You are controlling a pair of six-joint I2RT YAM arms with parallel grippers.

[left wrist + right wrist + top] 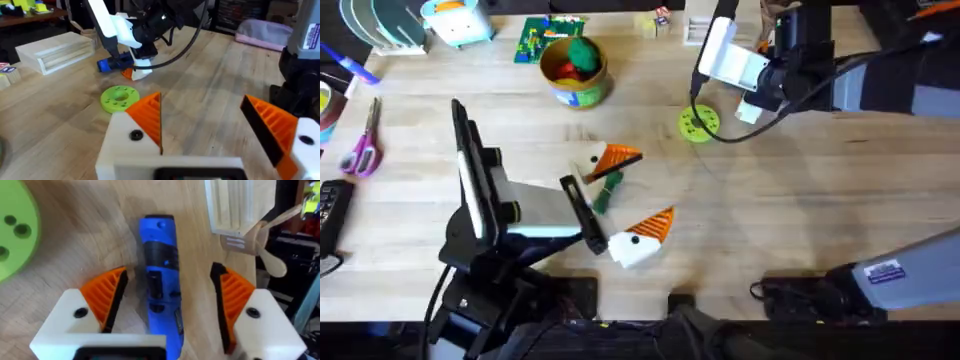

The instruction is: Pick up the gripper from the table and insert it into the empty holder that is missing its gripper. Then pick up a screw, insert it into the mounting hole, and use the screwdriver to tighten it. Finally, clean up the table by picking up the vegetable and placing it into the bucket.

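The blue screwdriver (160,280) lies on the table between the orange pads of my right gripper (167,300), which is open and straddles the handle without clamping it. Seen from the left wrist, that gripper (131,67) hovers over the screwdriver (111,64). My left gripper (648,188) is open at the table's middle, its white fingers (635,245) with orange pads spread wide. The dark green vegetable (606,192) lies between them, near the palm. The yellow bucket (576,75) stands at the back with red and green toy foods inside. The loose gripper, holder and screw are out of view.
A flat green disc (698,122) lies by the right gripper. Purple-handled scissors (362,150) rest at the left edge. A wooden box (55,50) stands behind the screwdriver. A green brick plate (542,38) and a blue rack sit along the back edge.
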